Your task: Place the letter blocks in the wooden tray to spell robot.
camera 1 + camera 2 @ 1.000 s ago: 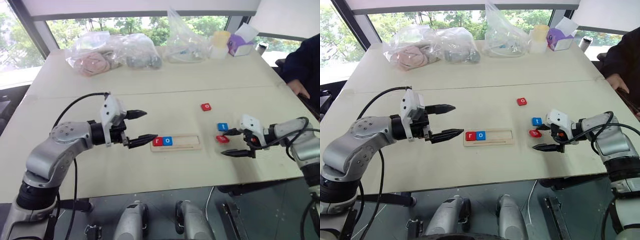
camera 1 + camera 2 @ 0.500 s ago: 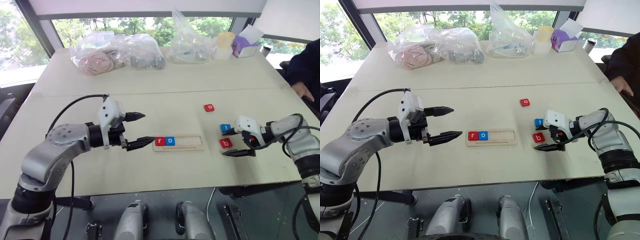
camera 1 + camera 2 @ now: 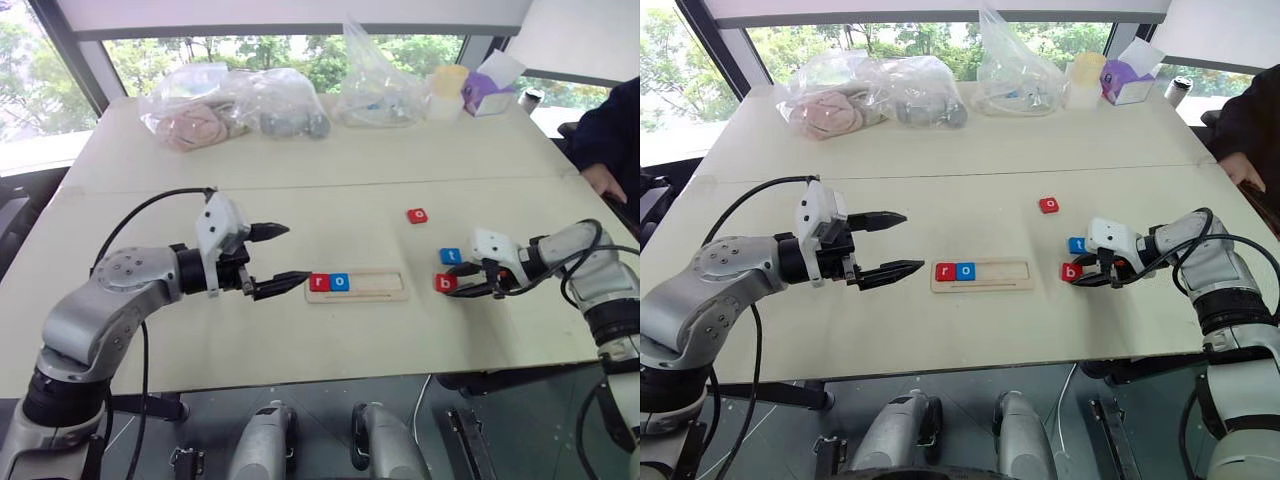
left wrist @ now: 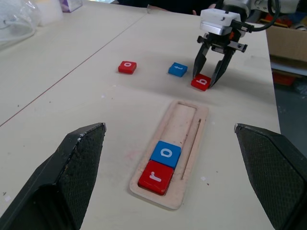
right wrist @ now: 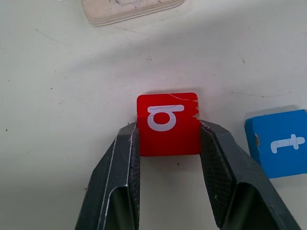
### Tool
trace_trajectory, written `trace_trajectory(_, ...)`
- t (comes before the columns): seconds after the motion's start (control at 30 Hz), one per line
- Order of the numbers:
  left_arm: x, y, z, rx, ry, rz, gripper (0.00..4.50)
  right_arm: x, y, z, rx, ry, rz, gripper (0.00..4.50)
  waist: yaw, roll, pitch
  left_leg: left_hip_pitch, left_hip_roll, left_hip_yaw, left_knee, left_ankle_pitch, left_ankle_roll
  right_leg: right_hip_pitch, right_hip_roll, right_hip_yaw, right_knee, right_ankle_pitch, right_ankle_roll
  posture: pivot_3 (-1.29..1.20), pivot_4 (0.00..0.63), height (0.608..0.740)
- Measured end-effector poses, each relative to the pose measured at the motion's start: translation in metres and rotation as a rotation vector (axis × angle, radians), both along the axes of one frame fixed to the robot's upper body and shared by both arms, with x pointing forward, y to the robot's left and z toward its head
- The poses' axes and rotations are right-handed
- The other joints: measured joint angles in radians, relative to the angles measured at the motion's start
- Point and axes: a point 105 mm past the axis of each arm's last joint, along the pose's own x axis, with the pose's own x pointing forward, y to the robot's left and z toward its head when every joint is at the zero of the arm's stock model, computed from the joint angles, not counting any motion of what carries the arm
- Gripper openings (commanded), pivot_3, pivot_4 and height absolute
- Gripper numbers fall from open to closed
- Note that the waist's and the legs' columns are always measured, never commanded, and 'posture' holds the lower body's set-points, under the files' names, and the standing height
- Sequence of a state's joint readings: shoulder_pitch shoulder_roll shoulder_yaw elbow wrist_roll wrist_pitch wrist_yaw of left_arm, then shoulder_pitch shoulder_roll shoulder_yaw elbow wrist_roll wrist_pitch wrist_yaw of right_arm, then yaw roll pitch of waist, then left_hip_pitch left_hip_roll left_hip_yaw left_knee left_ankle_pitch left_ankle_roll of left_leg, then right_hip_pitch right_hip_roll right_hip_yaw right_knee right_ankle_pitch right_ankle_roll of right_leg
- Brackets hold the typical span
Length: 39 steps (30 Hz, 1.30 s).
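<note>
- Where the pale table [image 3: 330, 170] spreads before us, its far edge carries clear plastic bags [image 3: 225, 105] of soft goods, a yellow-lidded tub [image 3: 441, 90] and a purple tissue box [image 3: 487, 82], all well apart from our work; a person's dark sleeve [image 3: 608, 135] shows at the far right.
- Our left gripper [image 3: 285, 257] hovers above the table just left of the wooden tray, its two black fingers spread wide with nothing between them.
- Our right gripper [image 3: 1087, 271] reaches down to the table right of the tray, and its fingers [image 5: 218, 167] are pressed against two opposite sides of the red b block [image 5: 168, 123], which sits flat on the table.
- We see the wooden tray [image 3: 380, 290] lying lengthwise left to right near the table's middle, with a thin groove cut along its near edge.
- We have two letter blocks seated side by side at the tray's left end: the red r block [image 3: 319, 282] outermost and the blue o block [image 3: 340, 282] touching it on the right; the rest of the tray is bare wood.
- We find the blue t block [image 3: 450, 256] loose on the table just beyond the b block, near it but apart.
- We find the red o block [image 3: 417, 215] farther off, lying alone well beyond the tray's right end.
</note>
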State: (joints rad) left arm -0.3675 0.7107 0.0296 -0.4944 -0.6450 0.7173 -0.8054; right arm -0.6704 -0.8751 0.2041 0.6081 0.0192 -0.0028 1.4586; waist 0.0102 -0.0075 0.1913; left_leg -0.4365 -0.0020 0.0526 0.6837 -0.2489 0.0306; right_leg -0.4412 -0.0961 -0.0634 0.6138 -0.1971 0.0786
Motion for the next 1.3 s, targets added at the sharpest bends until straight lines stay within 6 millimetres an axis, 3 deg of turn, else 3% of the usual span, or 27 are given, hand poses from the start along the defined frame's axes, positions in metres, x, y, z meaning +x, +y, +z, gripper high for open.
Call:
trace_trajectory(0.17, 0.0, 0.0, 0.0, 0.0, -0.001, 0.002, 4.5, 0.0, 0.051, 0.02, 0.139, -0.022, 0.076, 1.16, -0.002, 0.0, 0.0, 0.0, 0.001, 0.0, 0.0, 0.0, -0.001, -0.001, 0.0, 0.0, 0.003, 0.0, 0.0, 0.0, 0.15, 0.725)
trace_trajectory(0.3, 0.0, 0.0, 0.0, 0.0, -0.001, 0.002, 4.5, -0.001, 0.08, 0.037, 0.165, -0.081, 0.129, 1.16, 0.006, 0.0, 0.0, 0.0, 0.0, 0.0, 0.0, 0.0, -0.001, -0.001, 0.0, 0.0, 0.001, 0.0, 0.0, 0.0, 0.15, 0.725)
trace_trajectory(0.57, 0.0, 0.003, -0.001, 0.02, -0.004, 0.009, 4.5, 0.006, 0.113, 0.009, 0.121, -0.111, 0.125, 1.16, 0.0, 0.0, 0.0, 0.0, 0.0, 0.0, -0.001, 0.0, -0.001, -0.001, 0.0, 0.0, 0.001, 0.0, 0.0, 0.0, 0.15, 0.725)
trace_trajectory(0.97, 0.001, 0.01, 0.001, 0.023, -0.013, 0.04, 4.5, 0.008, 0.126, 0.001, 0.106, -0.101, 0.142, 1.16, 0.001, 0.0, 0.0, 0.0, 0.0, 0.0, 0.0, 0.0, -0.001, -0.001, 0.0, 0.0, 0.002, 0.0, 0.0, 0.0, 0.15, 0.725)
trace_trajectory(1.3, 0.0, 0.008, 0.003, 0.022, -0.027, 0.043, 4.5, 0.008, 0.129, 0.006, 0.101, -0.108, 0.166, 1.16, 0.001, 0.0, 0.0, 0.0, 0.0, 0.0, 0.0, 0.0, -0.001, -0.001, 0.0, 0.0, 0.002, 0.0, 0.0, 0.0, 0.15, 0.725)
